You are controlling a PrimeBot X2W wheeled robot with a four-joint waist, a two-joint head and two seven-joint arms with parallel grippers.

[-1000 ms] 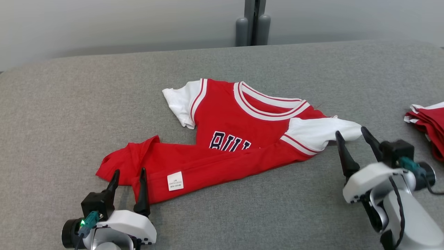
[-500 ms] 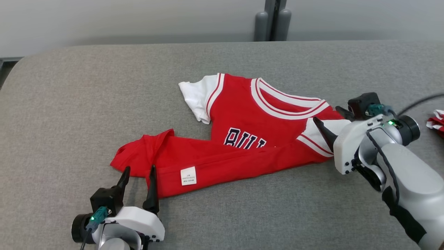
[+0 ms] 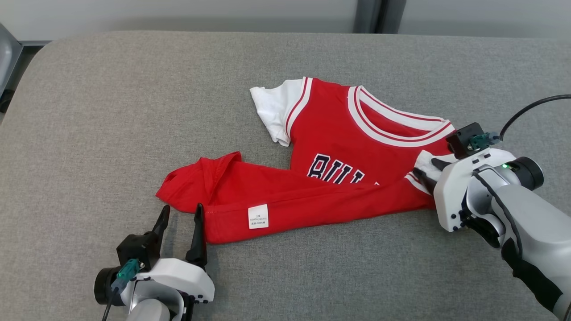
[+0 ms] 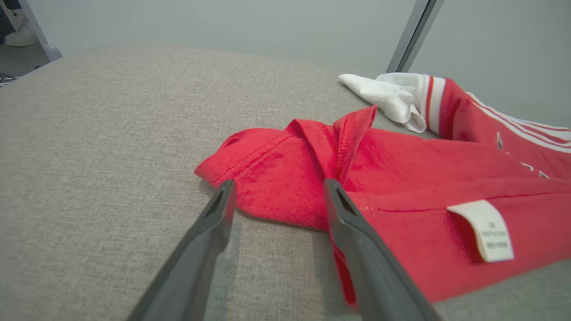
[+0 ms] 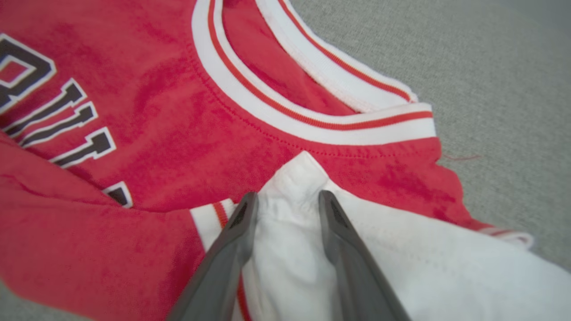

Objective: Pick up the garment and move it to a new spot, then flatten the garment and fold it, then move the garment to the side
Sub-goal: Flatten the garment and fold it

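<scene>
The garment [image 3: 330, 147] is a red jersey with white sleeves and dark lettering, lying crumpled on the grey table [image 3: 111, 111], its hem folded up over the front. My left gripper [image 3: 183, 207] is open at the hem's lower left corner, its fingers astride the red edge [image 4: 279, 183]. My right gripper [image 3: 426, 166] is lowered onto the right white sleeve [image 5: 401, 267]. Its two fingers stand a little apart, with a pucker of white cloth between the tips [image 5: 287, 195]. A white label [image 3: 258, 216] shows on the folded hem.
The table's rounded left edge [image 3: 26, 84] drops to the floor at far left. A dark post [image 3: 374, 15] stands behind the table. My right arm's black cable [image 3: 526, 111] arcs above the wrist.
The head camera has shifted, sliding the scene right. My right gripper has moved from beside the white sleeve onto it, and its fingers have drawn closer. The left gripper stays at the hem.
</scene>
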